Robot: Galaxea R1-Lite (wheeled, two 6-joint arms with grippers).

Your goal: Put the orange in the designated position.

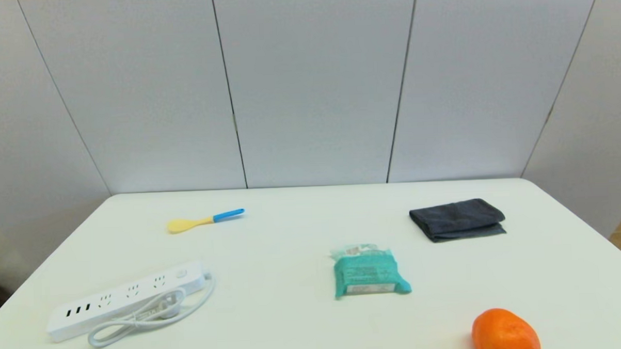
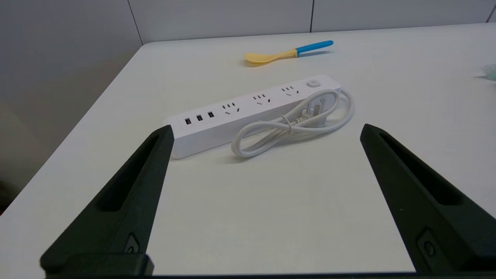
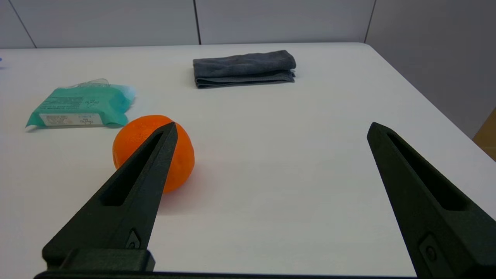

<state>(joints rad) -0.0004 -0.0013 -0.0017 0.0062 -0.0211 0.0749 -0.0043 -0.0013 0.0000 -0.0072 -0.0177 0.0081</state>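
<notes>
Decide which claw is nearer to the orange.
Right. The right claw, open, hangs just in front of the orange on the table's right side; the left claw, open, faces the power strip far left.

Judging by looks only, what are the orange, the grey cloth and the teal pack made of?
The orange: real or imitation fruit, can't tell; glossy, faintly dimpled skin. The grey cloth: soft woven or terry fabric, matte, folded in rounded layers. The teal pack: thin plastic film, probably; crinkled, slightly shiny, with a printed label.
</notes>
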